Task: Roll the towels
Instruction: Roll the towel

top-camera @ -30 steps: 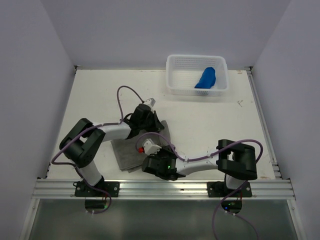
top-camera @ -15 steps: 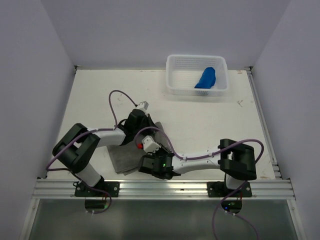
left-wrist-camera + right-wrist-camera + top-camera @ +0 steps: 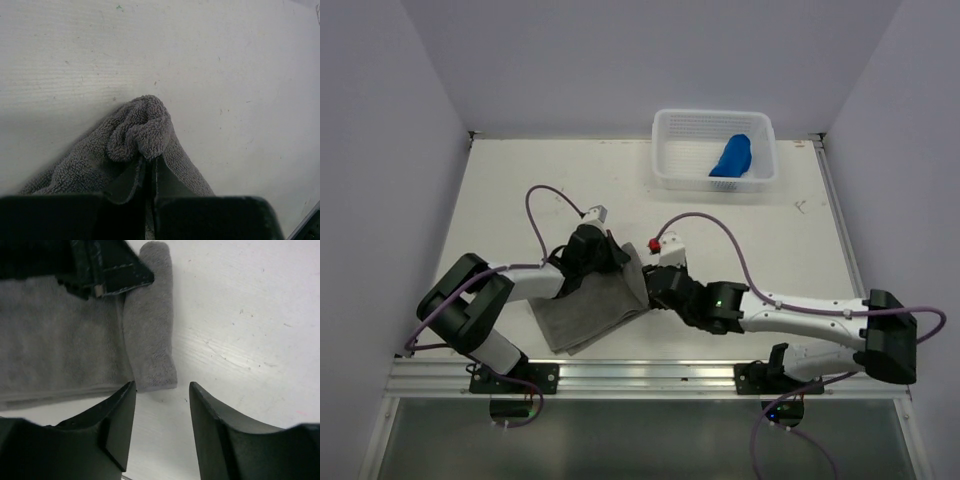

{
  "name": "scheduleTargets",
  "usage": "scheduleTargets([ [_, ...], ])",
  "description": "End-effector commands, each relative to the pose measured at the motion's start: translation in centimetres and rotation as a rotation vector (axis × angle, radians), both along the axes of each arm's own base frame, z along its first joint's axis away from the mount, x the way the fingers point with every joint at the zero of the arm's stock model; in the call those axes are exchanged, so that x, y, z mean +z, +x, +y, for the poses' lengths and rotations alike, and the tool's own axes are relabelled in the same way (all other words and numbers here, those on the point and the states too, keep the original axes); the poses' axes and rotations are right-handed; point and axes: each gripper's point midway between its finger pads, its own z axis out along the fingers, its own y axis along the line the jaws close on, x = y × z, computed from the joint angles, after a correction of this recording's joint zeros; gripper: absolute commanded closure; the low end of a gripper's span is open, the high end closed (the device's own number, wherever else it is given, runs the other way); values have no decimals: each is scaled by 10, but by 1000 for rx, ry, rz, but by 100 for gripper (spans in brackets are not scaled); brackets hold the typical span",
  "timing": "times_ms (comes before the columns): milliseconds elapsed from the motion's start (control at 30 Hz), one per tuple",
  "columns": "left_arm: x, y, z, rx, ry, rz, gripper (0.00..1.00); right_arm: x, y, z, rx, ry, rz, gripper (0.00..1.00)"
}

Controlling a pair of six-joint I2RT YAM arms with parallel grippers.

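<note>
Seen from above, the left arm [image 3: 510, 285] runs from its base at 7 o'clock on the table [image 3: 520, 180] in toward the middle, lying low over the surface. The left gripper [image 3: 148, 162] is pinched together on a bunched corner of the grey towel [image 3: 585, 315]. In the left wrist view its two dark fingers meet, with a knob of terry cloth puckered just past their tips. From there the cloth spreads down toward 7 and 5 o'clock.

The grey towel lies on the table at about 7 o'clock from the centre. Most of it is flat, and its right edge is lifted and turned over where the left gripper holds it. In the right wrist view that edge shows as a short rolled band running from 12 down to 6 o'clock. The flat cloth lies beside it at 9 o'clock, and the left gripper's dark body sits over the cloth at 11 o'clock.

The right gripper [image 3: 161, 386] stands just to the right of the towel with its jaws apart and nothing clamped between them. The near end of the rolled band sits just beyond the gap. Whether the left finger brushes the cloth I cannot tell.

At 1 o'clock, by the far edge of the table, stands the white perforated basket [image 3: 670, 178]. The blue towel [image 3: 732, 155] lies bundled inside it, toward its right half. The right arm [image 3: 800, 315] stretches low across the table from its base at 5 o'clock, reaching left toward the grey towel.
</note>
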Motion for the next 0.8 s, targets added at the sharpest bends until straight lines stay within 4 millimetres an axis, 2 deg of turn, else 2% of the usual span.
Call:
scheduleTargets([
  [0, -11, -1, 17, 50, 46, 4, 100, 8, 5, 20, 43, 329, 140, 46],
  [33, -11, -1, 17, 51, 45, 6, 100, 0, 15, 8, 13, 360, 162, 39],
  [67, -11, -1, 17, 49, 42, 5, 100, 1, 12, 16, 52, 415, 201, 37],
  [133, -13, -2, 18, 49, 47, 7, 100, -8, 19, 13, 31, 445, 248, 34],
  [200, -14, -2, 18, 51, 47, 11, 100, -14, 17, 24, 63, 486, 297, 33],
  [367, -18, -3, 16, 42, 46, 21, 100, -33, 26, 33, 56, 515, 338, 32],
  [500, -18, -4, 16, 37, 43, 23, 100, -53, 29, 34, 43, 468, 364, 32],
  [667, -16, -4, 16, 35, 44, 20, 100, -66, 35, 26, 26, 396, 336, 34],
  [767, -15, -4, 15, 32, 44, 24, 100, -70, 35, 29, 53, 380, 336, 37],
])
